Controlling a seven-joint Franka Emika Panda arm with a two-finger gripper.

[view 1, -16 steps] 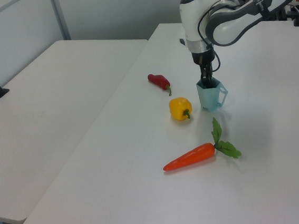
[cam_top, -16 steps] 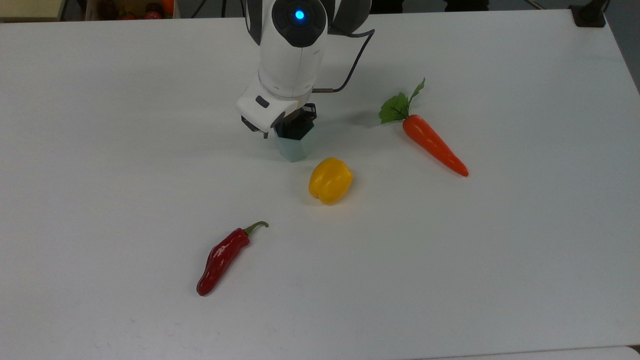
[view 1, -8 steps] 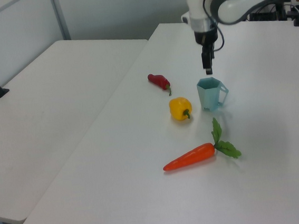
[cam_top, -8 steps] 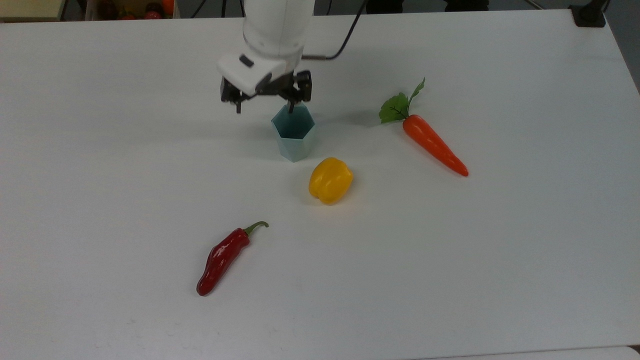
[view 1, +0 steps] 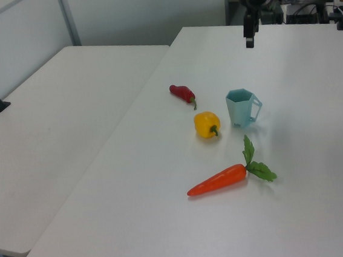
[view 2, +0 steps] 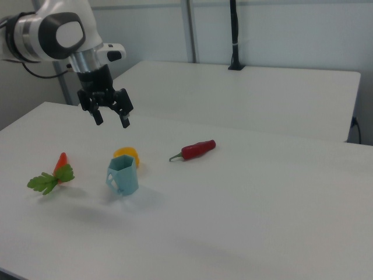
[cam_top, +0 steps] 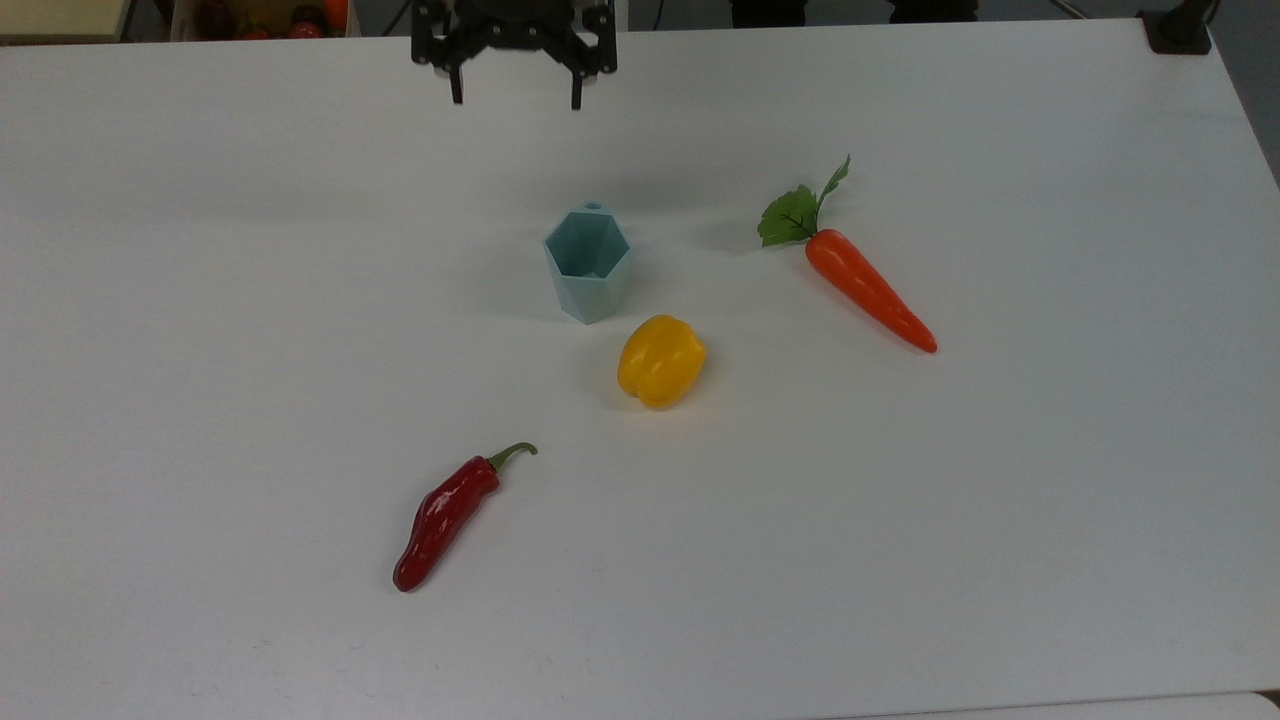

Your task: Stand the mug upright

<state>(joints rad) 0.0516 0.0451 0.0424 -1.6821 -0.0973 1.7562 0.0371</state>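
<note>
Gaping pincer [view 2: 111,119] empty above mug [view 2: 123,175]

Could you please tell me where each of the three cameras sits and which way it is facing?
Top view: high above the table, looking down; the open claw at its top edge.
Left view: beside the table, angled down at the upright mug; the claw above.
Right view: opposite side, lower; arm and claw show.
All share the mug, yellow pepper, carrot.

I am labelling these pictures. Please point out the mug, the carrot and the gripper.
mug [cam_top: 590,285]: top view, on its outer wall.
carrot [cam_top: 868,290]: top view, on its orange body.
gripper [cam_top: 514,98]: top view, midway between its open fingertips.
</note>
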